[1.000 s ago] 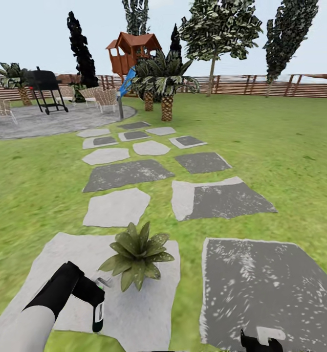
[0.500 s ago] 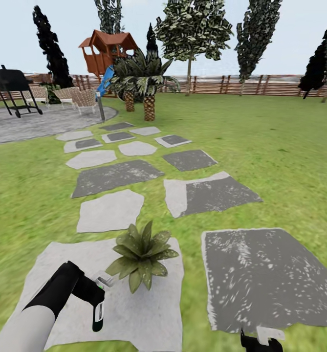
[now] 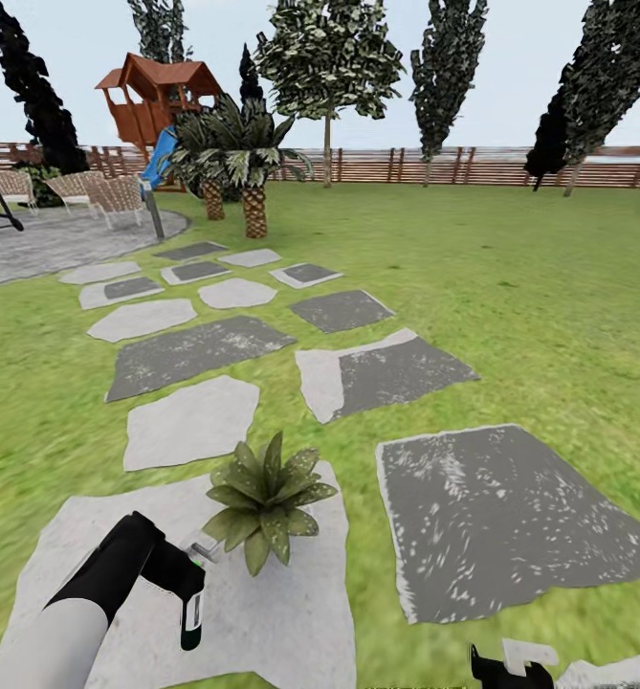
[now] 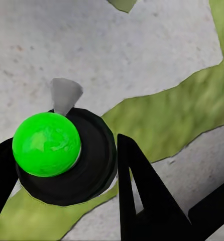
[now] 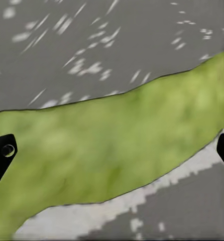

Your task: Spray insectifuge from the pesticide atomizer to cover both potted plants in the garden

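Left gripper (image 3: 191, 586) is clamped around the pesticide atomizer (image 3: 193, 618), near left, over the pale stepping stone (image 3: 281, 622). Looks like a light, rigid, slick plastic bottle, so gripping up by the neck seems right. Long axis is upright, base down, white nozzle (image 3: 204, 552) pointing right at the potted plant (image 3: 265, 502) just beside it.

Wooden play tower (image 3: 157, 96), two palms (image 3: 231, 153), wicker chairs (image 3: 109, 194) on paved patio (image 3: 52, 244), tall trees (image 3: 329, 57)
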Motion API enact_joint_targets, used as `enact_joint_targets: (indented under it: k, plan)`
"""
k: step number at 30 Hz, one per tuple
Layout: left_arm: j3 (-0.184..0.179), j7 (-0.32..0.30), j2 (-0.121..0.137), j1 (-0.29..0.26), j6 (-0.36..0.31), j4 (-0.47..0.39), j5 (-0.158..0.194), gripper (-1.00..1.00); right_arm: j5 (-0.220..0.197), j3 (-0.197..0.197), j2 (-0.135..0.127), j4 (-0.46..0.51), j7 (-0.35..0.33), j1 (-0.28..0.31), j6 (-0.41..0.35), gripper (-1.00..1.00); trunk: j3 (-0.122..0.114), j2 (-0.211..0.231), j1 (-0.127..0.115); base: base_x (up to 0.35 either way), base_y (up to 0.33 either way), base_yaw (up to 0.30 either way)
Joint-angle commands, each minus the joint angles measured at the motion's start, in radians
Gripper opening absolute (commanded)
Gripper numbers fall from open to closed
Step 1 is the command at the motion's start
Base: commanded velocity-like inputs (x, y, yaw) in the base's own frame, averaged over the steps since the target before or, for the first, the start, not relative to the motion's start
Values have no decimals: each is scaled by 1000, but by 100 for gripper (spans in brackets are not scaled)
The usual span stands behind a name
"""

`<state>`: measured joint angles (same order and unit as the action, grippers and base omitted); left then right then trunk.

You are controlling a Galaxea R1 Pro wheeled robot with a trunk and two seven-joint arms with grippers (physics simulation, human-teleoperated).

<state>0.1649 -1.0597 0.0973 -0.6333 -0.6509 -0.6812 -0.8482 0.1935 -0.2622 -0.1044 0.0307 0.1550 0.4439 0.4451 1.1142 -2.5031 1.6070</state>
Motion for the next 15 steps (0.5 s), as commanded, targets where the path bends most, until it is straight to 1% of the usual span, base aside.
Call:
enact_joint_targets:
  k: [1,4,7,11,15]
  plan:
    - [5,-8,-1,0,-8,-2,-6,-100,11,-6,0,-2,4,1,3,100,1,0,0,0,1,-220]
    - [4,-8,-1,0,-10,-1,-7,-100,11,-6,0,-2,4,1,3,100,1,0,0,-23,6,-92]
    - [3,-7,-1,0,-13,0,-9,-100,11,-6,0,-2,4,1,3,100,1,0,0,-177,155,-11]
    - [3,-6,-1,0,-13,0,-7,-100,11,-6,0,-2,4,1,3,100,1,0,0,-177,257,-27]
    - [4,-7,-1,0,-13,0,-6,-100,11,-6,0,-2,4,1,3,100,1,0,0,-25,326,-222]
